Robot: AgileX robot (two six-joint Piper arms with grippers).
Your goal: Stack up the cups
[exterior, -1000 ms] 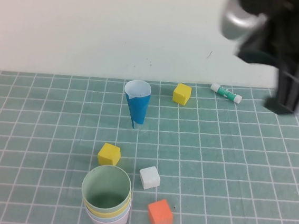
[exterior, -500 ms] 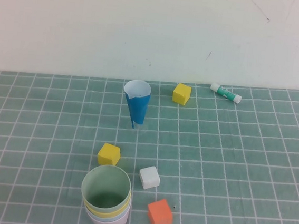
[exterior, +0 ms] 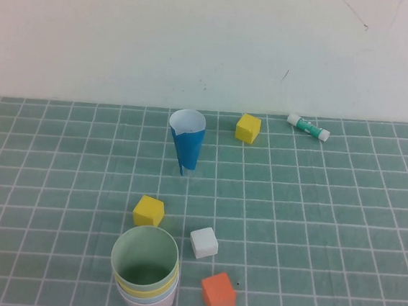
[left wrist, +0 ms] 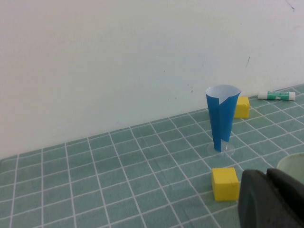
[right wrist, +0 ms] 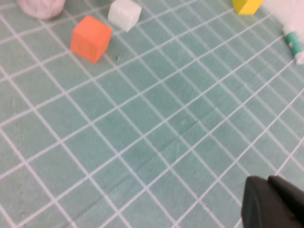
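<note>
The cups [exterior: 144,274] stand nested in one stack at the mat's front edge, left of centre. The sage green one is on top, with yellow, light blue and pink rims below it. A pale rim of the stack [left wrist: 292,164] shows in the left wrist view, and its pink base [right wrist: 42,5] in the right wrist view. My left gripper [left wrist: 267,176] is shut and empty, held high, well away from the stack and a yellow cube [left wrist: 224,183]. My right gripper [right wrist: 269,183] is shut and empty over bare mat, well away from the stack. Neither gripper appears in the high view.
A narrow blue paper cone [exterior: 186,141] stands upright mid-mat. Around the stack lie a yellow cube [exterior: 148,210], a white cube [exterior: 204,242] and an orange cube [exterior: 218,292]. Another yellow cube [exterior: 247,127] and a glue stick [exterior: 308,127] lie near the back wall.
The right arm, seen at the upper right of the high view a second ago, has withdrawn out of that view. The cups and cubes have not moved.
</note>
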